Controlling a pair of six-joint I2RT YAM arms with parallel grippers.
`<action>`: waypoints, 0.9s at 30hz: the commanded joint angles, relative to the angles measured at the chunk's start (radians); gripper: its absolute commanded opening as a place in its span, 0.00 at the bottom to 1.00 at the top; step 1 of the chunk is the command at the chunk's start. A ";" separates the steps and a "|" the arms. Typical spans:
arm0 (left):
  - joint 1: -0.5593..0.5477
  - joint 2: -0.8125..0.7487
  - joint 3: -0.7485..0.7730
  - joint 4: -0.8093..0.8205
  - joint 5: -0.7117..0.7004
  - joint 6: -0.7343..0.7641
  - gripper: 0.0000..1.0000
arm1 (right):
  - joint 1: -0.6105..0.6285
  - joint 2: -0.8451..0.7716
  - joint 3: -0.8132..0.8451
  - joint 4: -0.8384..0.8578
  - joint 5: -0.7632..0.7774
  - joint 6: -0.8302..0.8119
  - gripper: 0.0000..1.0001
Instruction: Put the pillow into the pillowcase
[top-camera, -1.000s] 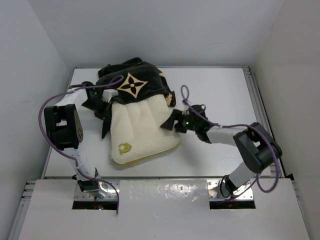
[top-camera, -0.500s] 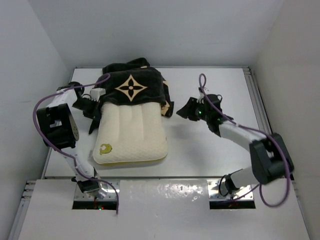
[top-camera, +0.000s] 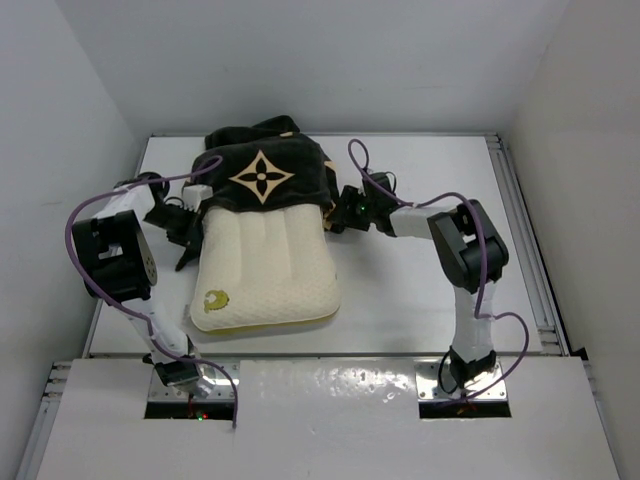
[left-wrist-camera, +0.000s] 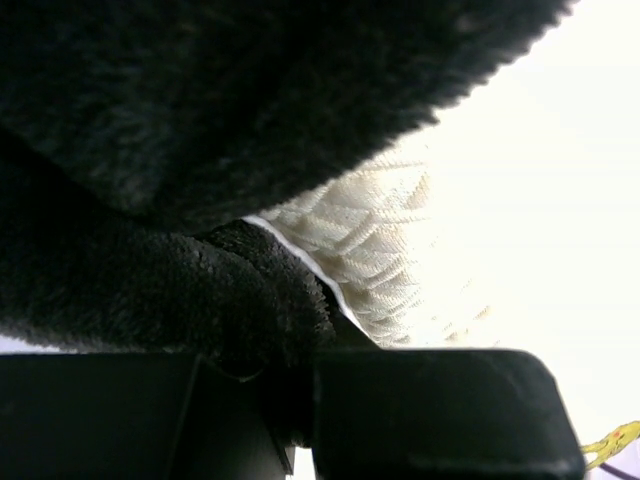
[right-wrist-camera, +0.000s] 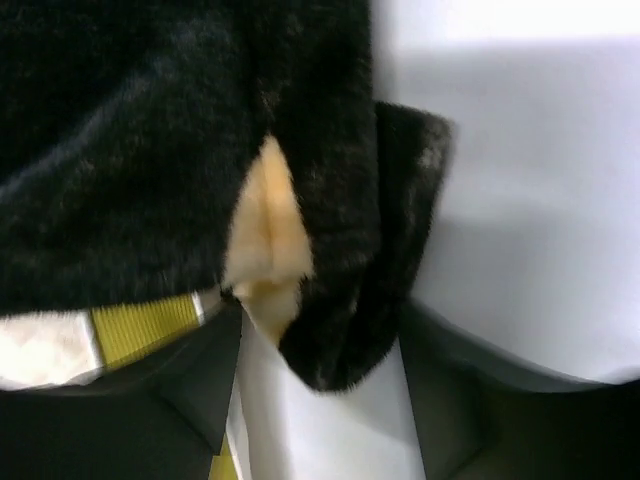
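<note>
Left end effector (top-camera: 185, 215) gripped the pillowcase (top-camera: 265, 175) as the open right end effector (top-camera: 345, 210) returned to pull it over the pillow (top-camera: 265, 265)

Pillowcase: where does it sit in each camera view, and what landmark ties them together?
Top external: pillowcase far centre-left, covering the far end of the pillow.
Left wrist: pillowcase across top and left.
Right wrist: pillowcase fills the upper left.
Shared landmark: the cream pillow.
</note>
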 joint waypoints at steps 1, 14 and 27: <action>0.011 -0.035 -0.011 -0.066 0.062 0.057 0.00 | 0.017 0.073 0.065 0.026 0.037 0.033 0.51; 0.020 0.100 0.551 -0.346 0.551 -0.022 0.00 | -0.184 -0.155 0.048 0.757 -0.561 0.996 0.00; -0.135 0.154 0.553 -0.191 0.105 -0.114 0.00 | -0.371 -0.508 -0.120 0.045 -0.426 0.656 0.00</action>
